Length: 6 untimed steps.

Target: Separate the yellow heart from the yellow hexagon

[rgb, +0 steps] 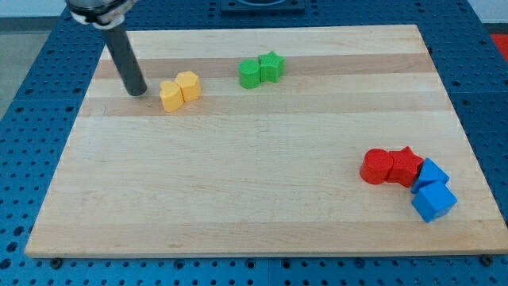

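Note:
Two yellow blocks touch each other at the view's upper left. The left one (170, 95) looks like the yellow heart. The right one (189, 85) looks like the yellow hexagon. My tip (137, 92) rests on the board just left of the yellow heart, with a small gap between them.
Two green blocks (260, 69) touch at the view's top centre. Two red blocks (391, 167) and two blue blocks (433, 191) cluster at the lower right. The wooden board (254, 199) is bordered by a blue perforated table.

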Each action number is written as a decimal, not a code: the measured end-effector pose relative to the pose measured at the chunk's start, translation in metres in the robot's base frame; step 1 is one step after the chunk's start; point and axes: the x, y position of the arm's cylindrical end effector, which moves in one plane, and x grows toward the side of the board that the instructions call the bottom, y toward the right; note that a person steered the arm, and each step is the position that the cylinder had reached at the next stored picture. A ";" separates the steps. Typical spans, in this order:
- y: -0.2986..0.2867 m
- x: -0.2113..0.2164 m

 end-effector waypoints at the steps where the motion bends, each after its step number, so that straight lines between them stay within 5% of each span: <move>1: 0.031 0.016; 6: 0.185 0.095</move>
